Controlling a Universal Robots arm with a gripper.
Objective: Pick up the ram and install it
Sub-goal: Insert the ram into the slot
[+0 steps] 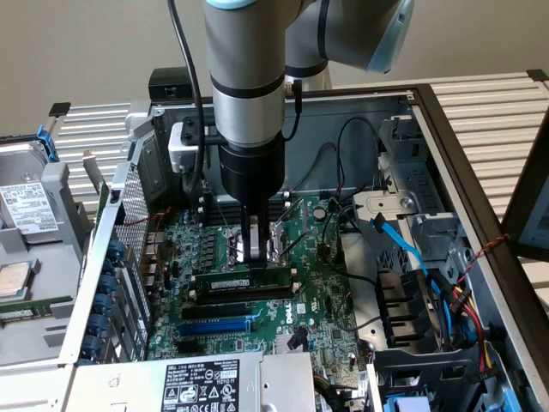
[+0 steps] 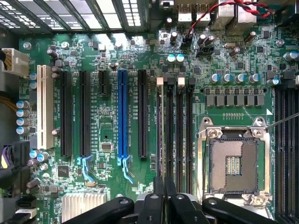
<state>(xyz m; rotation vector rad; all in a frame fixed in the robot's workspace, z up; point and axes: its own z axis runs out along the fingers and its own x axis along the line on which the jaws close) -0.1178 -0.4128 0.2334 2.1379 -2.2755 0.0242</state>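
At six o'clock in the exterior view, nearest the camera, a grey metal box [image 1: 202, 386] with a white label sits at the front of the open computer case [image 1: 467, 180]. Just beyond it the green motherboard [image 1: 322, 296] lies flat, crossed first by a long blue slot [image 1: 214, 326] and then by a black slot [image 1: 232, 307].

Directly past those, toward twelve o'clock, the ram [image 1: 249, 280] stands on edge in its own black slot, its white sticker facing the camera. The fingers [image 1: 249, 227] come straight down toward the middle of its upper edge and are shut on nothing just above the ram.

In the wrist view the ram [image 2: 160, 135] shows edge-on as a thin pale strip that runs up to the fingers [image 2: 170, 200]. It fills the memory slot farthest from the processor socket [image 2: 232, 165], and three more black slots lie between the two. On its other side come one black slot and then the blue slot [image 2: 122, 112].

Beyond the fingers in the exterior view, the silver frame of the socket [image 1: 279, 240] shows just beside them at three o'clock. A blue cable [image 1: 403, 249] hangs farther toward three o'clock. The grey arm [image 1: 249, 86] rises upright to twelve o'clock. Behind the case lies a pale slatted counter [image 1: 497, 112].
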